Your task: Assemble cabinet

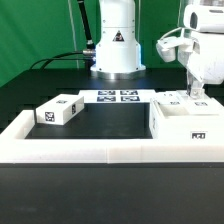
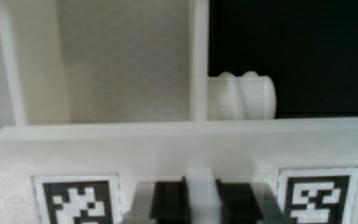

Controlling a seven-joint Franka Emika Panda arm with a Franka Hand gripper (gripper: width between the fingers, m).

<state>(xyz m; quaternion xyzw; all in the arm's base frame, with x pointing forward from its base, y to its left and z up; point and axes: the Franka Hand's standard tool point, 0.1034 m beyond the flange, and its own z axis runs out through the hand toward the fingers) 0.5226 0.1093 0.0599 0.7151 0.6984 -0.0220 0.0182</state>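
Note:
The cabinet body [image 1: 186, 122], a big white box with a tag on its front, stands at the exterior view's right against the table's rim. My gripper [image 1: 197, 96] hangs straight down at its back edge. In the wrist view a white tagged panel [image 2: 87, 150] fills the near part, with a tag on either side of my gripper [image 2: 197, 200]. The two dark fingers [image 2: 165, 203] press a thin white raised strip on the middle of that panel between them. A ridged white peg [image 2: 247, 95] shows beyond the panel. A loose white tagged block [image 1: 60, 111] lies at the exterior view's left.
The marker board [image 1: 118, 97] lies at the back middle, in front of the robot base [image 1: 116, 45]. A low white rim [image 1: 80, 148] borders the black table on the front and left. A green curtain hangs behind.

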